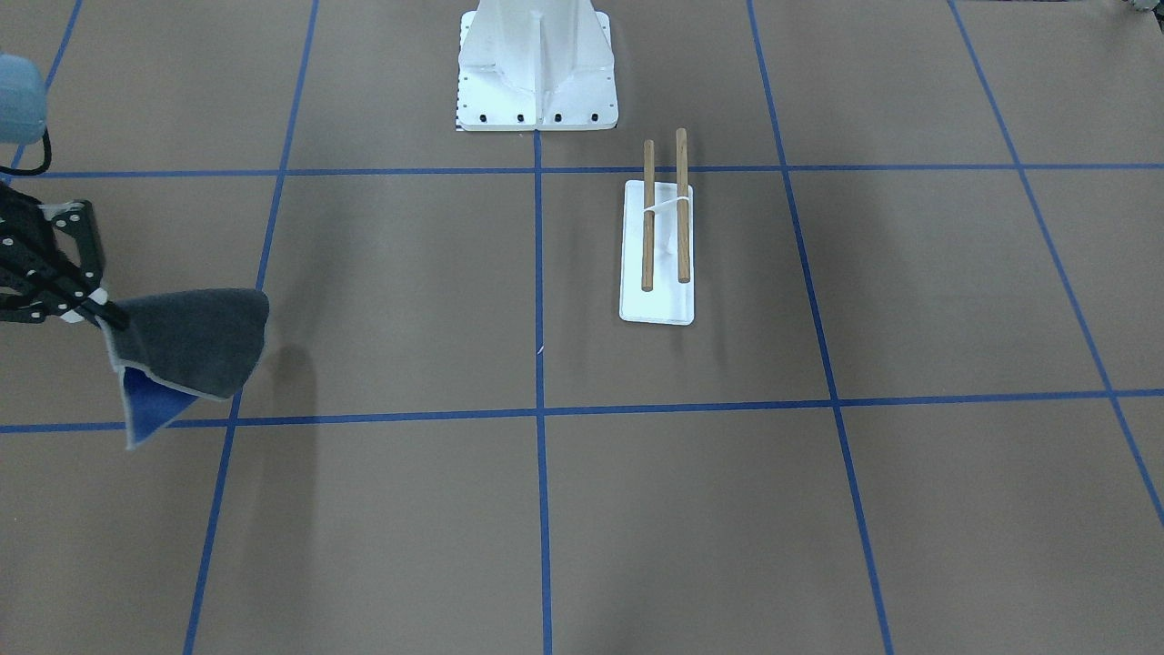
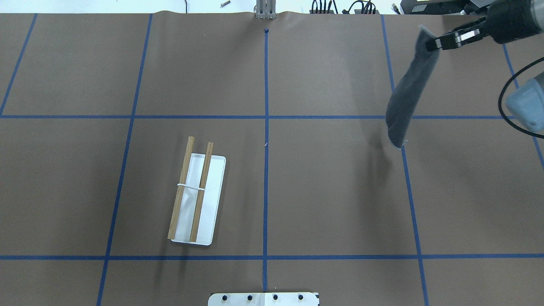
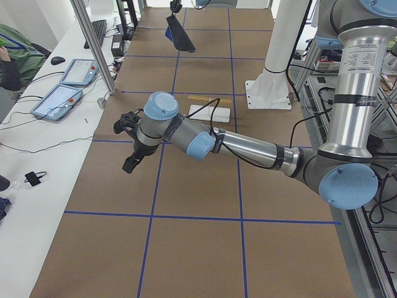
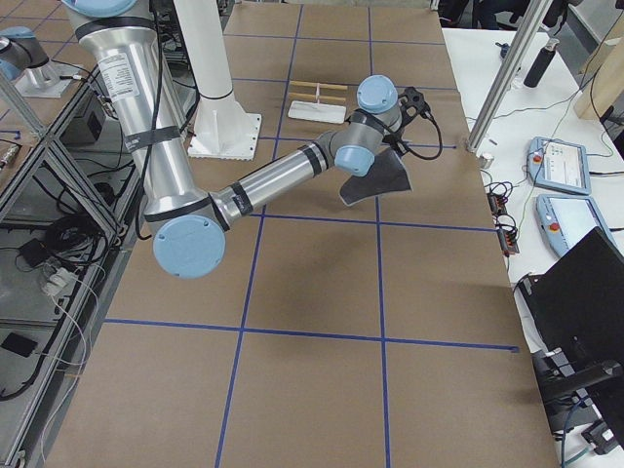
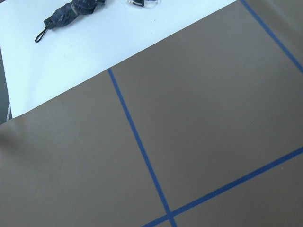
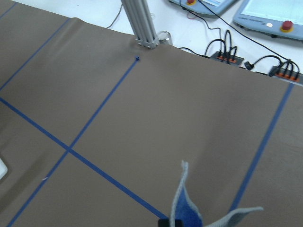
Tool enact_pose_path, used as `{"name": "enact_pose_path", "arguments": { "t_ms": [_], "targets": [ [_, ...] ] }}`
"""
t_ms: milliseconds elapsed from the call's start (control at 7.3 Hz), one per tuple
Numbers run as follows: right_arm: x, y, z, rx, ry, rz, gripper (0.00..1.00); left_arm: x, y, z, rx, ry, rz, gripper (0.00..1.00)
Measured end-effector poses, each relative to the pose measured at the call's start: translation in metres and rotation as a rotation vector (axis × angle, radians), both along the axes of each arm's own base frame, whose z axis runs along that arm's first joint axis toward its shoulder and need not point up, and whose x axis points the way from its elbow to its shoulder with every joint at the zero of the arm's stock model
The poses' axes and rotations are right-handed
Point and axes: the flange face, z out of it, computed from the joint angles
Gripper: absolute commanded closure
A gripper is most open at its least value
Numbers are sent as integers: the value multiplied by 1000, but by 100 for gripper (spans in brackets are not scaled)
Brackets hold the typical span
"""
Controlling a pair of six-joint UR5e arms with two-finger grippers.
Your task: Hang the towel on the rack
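My right gripper [image 1: 102, 311] is shut on one corner of the towel [image 1: 193, 338] and holds it off the table. The towel hangs down, dark grey outside with a blue face showing at its lower edge. In the overhead view the right gripper [image 2: 434, 42] and the towel [image 2: 407, 95] are at the far right. The rack [image 1: 647, 227] stands bare near the table's middle, well apart from the towel; it also shows in the overhead view [image 2: 201, 191]. My left gripper [image 3: 127, 148] shows only in the exterior left view, above the table; I cannot tell if it is open or shut.
The large white bolted pedestal [image 1: 536, 86] stands at the robot's base, just behind the rack. Blue tape lines cross the brown table. Tablets [image 3: 59, 99] and cables lie on the white bench beyond the table's far edge. A metal post [image 6: 142, 26] stands at that edge.
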Motion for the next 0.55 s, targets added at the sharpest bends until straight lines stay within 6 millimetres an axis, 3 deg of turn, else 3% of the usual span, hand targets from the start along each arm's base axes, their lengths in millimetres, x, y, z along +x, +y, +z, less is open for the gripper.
{"name": "enact_pose_path", "arguments": {
  "t_ms": [274,548],
  "targets": [
    [-79,27,-69,60,-53,27,100,54,-11,-35,3,111,34,1],
    [-147,69,-115,128,-100,71,100,104,-22,-76,-216,305,-59,1]
  ]
}}
